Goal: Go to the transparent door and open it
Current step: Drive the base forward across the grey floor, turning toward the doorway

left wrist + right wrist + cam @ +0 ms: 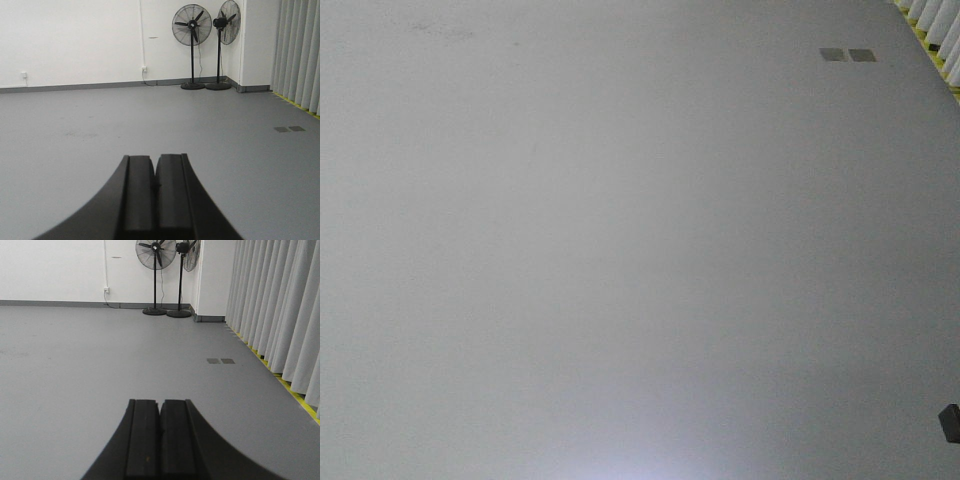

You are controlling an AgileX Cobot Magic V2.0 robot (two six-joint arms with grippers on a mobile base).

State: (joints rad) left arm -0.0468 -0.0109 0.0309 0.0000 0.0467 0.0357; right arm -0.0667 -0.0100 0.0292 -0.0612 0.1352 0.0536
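Out on the open grey floor (620, 250), the front view shows bare ground from edge to edge, broken only by two small dark grey floor plates (847, 55) far up on the right and a small dark object (949, 422) clipped by the lower right corner. On the right edge runs a row of long white vertical curtain strips (280, 305), with a yellow floor line (295, 395) along their foot. That is the tight side. Ahead and to the left the floor lies wide open, all the way to the plain white back wall (75, 40) and its grey skirting. Two black pedestal fans (192, 25) stand side by side at the far end, close to the wall corner, well apart from both arms. The left gripper (155, 162) has its black fingers pressed flat together with nothing between them, pointing down the room. The right gripper (160, 404) is the same, fingers closed on each other and holding nothing. The transparent door shows in none of the three views, so where it stands, which way it faces and how its long axis runs cannot be told.
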